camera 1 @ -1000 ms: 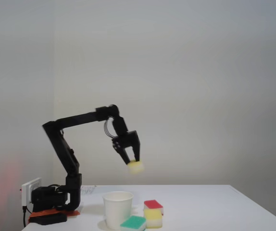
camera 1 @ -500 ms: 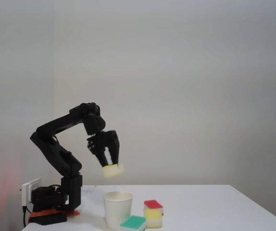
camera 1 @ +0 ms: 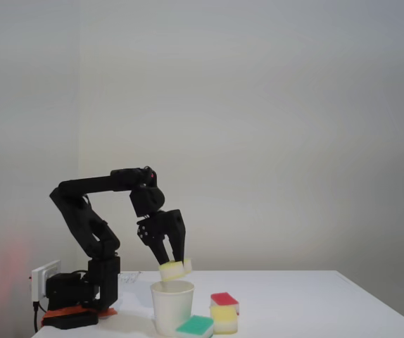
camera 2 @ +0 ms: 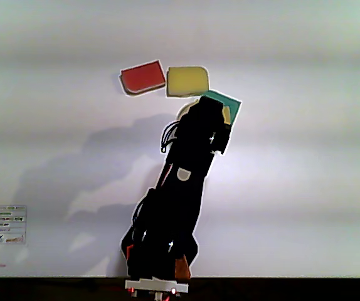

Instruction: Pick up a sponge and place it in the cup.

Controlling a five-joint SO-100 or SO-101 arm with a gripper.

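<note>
Two views are showing us this moment, and we are starting with the fixed view from the side. We are seeing the black arm (camera 1: 89, 211) reaching out from its base at the left end of the white table (camera 1: 314, 303) and bending down so that the claw (camera 1: 173, 265) is pointing at the tabletop. Its two fingers are clamped on the sponge (camera 1: 174, 269), a small pale-yellow block, which is hanging in the air just above the rim of the cup (camera 1: 172, 305), apart from it. The white cup is standing upright on the table. Just beside it to the right in this view, the green-topped sponge (camera 1: 195, 327) is lying flat at the front, and the red-topped sponge (camera 1: 224, 301) is sitting next to a yellow block (camera 1: 224, 320) behind it.

Turning to the other view, which is looking down from above, we are seeing the arm (camera 2: 179, 188) stretching up the picture and covering most of the cup, whose pale rim (camera 2: 185, 110) is peeking out at the arm's tip. The red-topped sponge (camera 2: 142, 78), a yellow sponge (camera 2: 187, 81) and the green-topped sponge (camera 2: 229, 103) are lying close around it. We cannot tell how the fingers are standing here.
</note>
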